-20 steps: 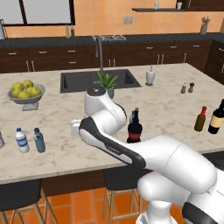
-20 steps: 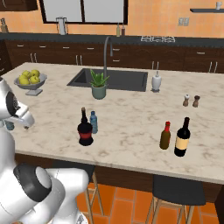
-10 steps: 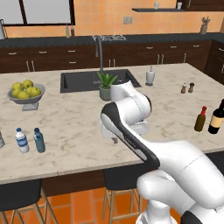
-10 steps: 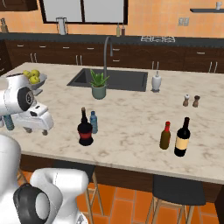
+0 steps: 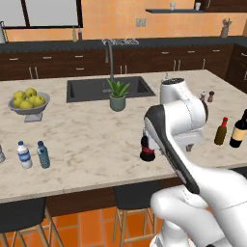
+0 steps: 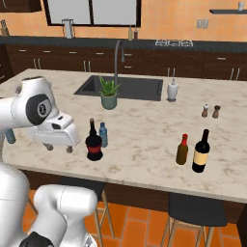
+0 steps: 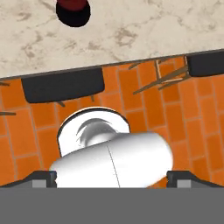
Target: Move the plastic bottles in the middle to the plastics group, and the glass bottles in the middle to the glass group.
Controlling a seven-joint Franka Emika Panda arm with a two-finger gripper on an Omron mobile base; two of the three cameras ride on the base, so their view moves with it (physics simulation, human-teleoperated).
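Note:
The near-black glass bottle [image 6: 94,141] with a red label band stands in the middle of the island, near its front edge. It also shows beside my forearm as the dark bottle [image 5: 147,147] and from above as the dark bottle [image 7: 73,11]. One small translucent-blue plastic bottle [image 6: 102,134] stands just behind it. My gripper [image 6: 60,147] hangs open, fingers down, in front of the dark bottle and apart from it; its fingertips [image 7: 43,177] stand wide with nothing between them. The plastics group [image 5: 23,154] is at the far left. The glass group, a brown bottle [image 6: 182,149] and a wine bottle [image 6: 201,151], is at the right.
A potted plant [image 6: 109,93] and the sink [image 6: 120,88] lie behind the middle bottles. A fruit bowl [image 5: 30,102] sits at the back left, and salt and pepper shakers [image 6: 211,111] at the back right. Stools [image 7: 63,85] stand under the counter's front edge over the orange floor.
My arm has swung from the far left toward the middle of the island, bringing the open hand close to the dark bottle. The bottles have not moved.

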